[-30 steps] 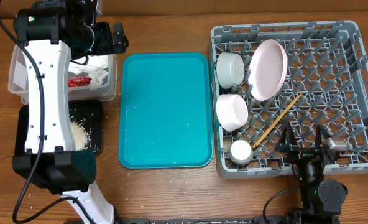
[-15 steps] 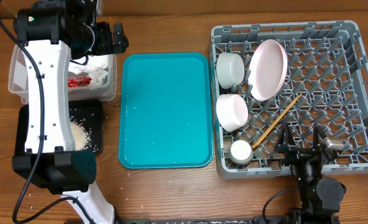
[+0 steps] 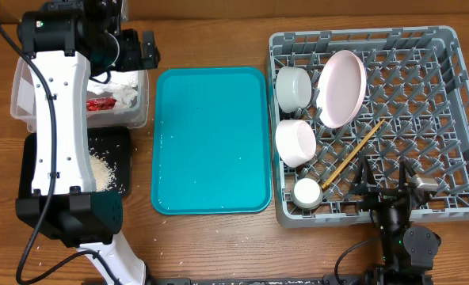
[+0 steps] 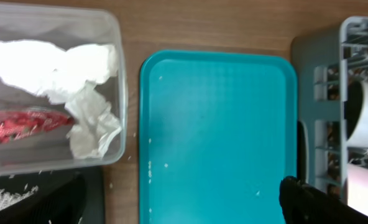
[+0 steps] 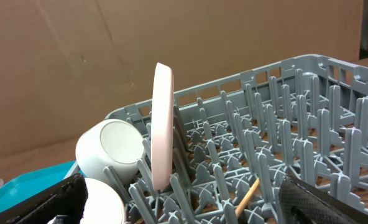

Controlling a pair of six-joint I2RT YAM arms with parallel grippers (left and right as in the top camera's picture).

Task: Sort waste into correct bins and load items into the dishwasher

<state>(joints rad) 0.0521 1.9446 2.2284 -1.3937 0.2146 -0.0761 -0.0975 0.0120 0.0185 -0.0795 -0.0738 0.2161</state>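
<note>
One grey dish rack (image 3: 448,95) fills the right side. Clear tub (image 3: 19,99), with napkin (image 3: 127,87) and red wrapper (image 3: 101,104), and black tray (image 3: 122,138), with rice (image 3: 101,170), sit left. Racked: pink plate (image 3: 342,87), two white bowls (image 3: 295,141), cup (image 3: 306,192), chopsticks (image 3: 353,154). Left gripper (image 3: 142,50) and right gripper (image 3: 385,176) both stand spread wide.

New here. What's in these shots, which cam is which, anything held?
Two robot arms at a wooden table, each ending in a two-finger gripper. The overhead view looks straight down; the other two come from a camera on each wrist, that gripper's dark fingers showing at the bottom corners. On the table: a clear tub holding a crumpled napkin and a red wrapper, a black tray with rice, a teal tray, and a grey dish rack holding a pink plate, two white bowls, a cup and chopsticks. The left gripper hangs by the tub, the right gripper over the rack's near edge; both are open, holding nothing.
</note>
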